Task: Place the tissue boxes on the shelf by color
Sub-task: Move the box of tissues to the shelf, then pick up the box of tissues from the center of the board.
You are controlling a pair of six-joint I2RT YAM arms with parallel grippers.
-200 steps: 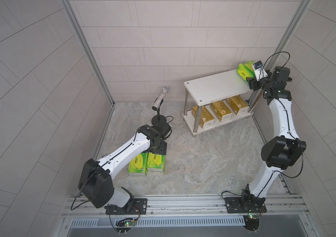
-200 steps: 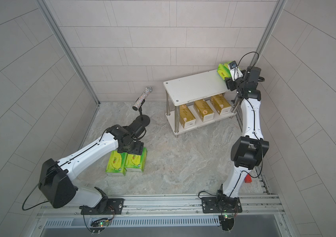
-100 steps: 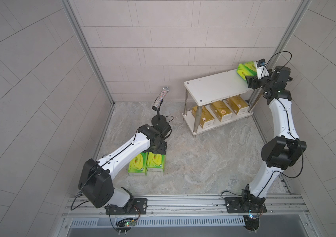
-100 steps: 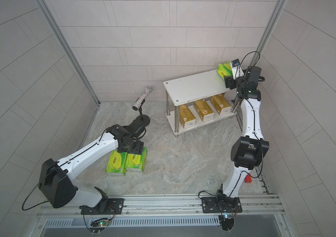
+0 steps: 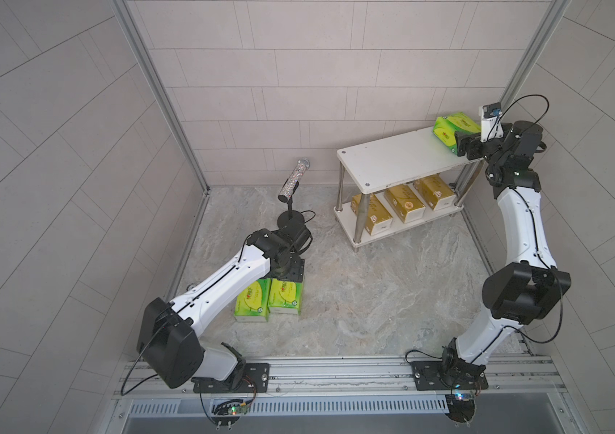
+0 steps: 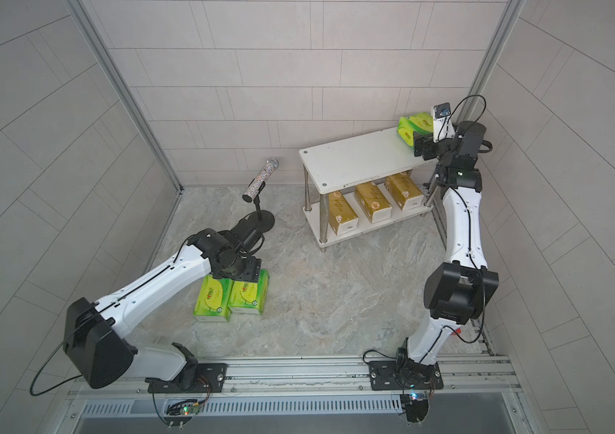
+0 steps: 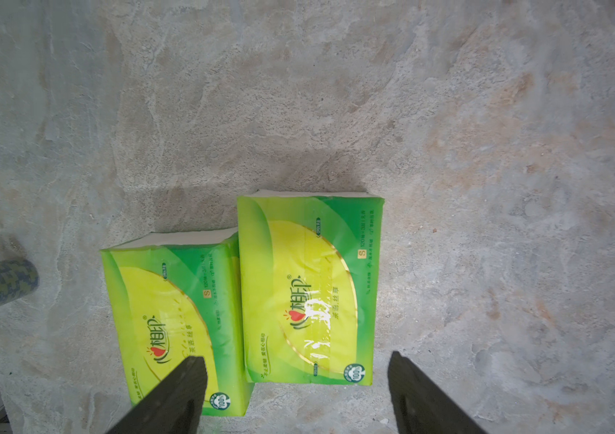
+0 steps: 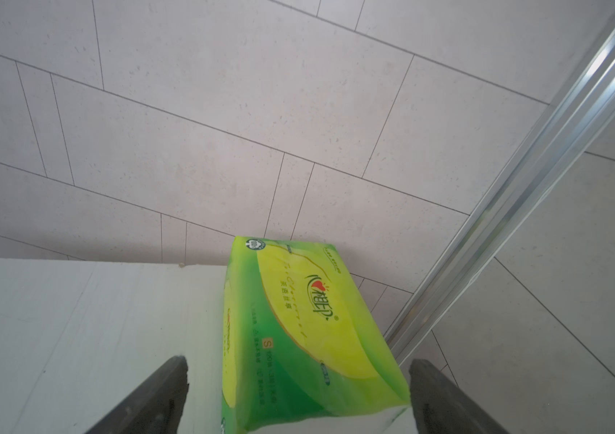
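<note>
My right hand (image 8: 298, 361) has opened off the green pack (image 8: 317, 319) at the shelf (image 8: 73, 319) end edge; left hand (image 7: 295, 357) hangs open

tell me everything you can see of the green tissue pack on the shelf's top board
A brick-shaped soft pack in glossy green film with a yellow leaf shape, red heart logo and small print; white tissue shows at its gripper-side end. It lies label up on the shelf's top board, at the end by the right arm, near the edge. The right gripper straddles it, jaws open; contact unclear.
</note>
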